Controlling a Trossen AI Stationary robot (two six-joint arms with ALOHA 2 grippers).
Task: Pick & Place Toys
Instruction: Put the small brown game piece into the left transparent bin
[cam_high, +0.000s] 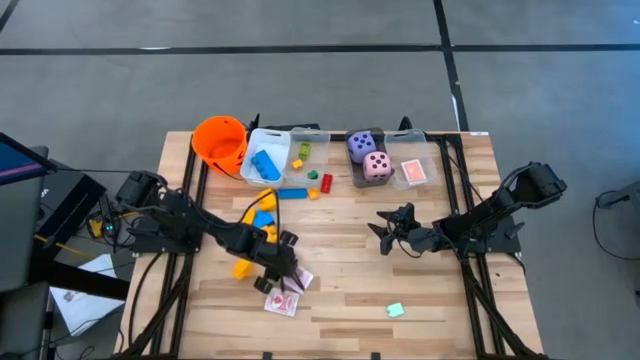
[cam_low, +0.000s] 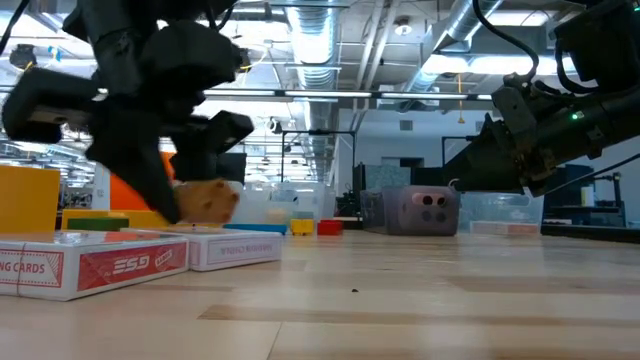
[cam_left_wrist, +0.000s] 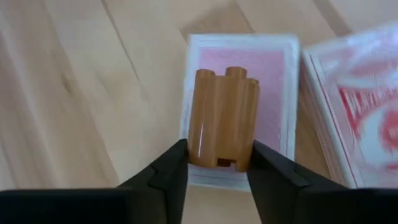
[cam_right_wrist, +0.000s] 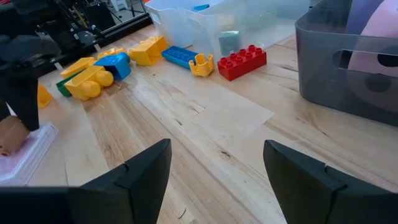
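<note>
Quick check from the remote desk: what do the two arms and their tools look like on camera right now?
Both arms are black, built of chunky jointed segments with cables along them. The left tool and right tool each end in two flat, angular black fingers. A small green light glows on the right arm.

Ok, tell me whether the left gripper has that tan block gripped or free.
Gripped: in the left wrist view the left gripper's fingers press both sides of the tan block, above a card pack.

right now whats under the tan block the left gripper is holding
A plain pink card pack lies directly beneath the tan block, which the left gripper pinches between its fingers. The block covers the pack's middle, so that part cannot be seen. A second pack lies beside it.
</note>
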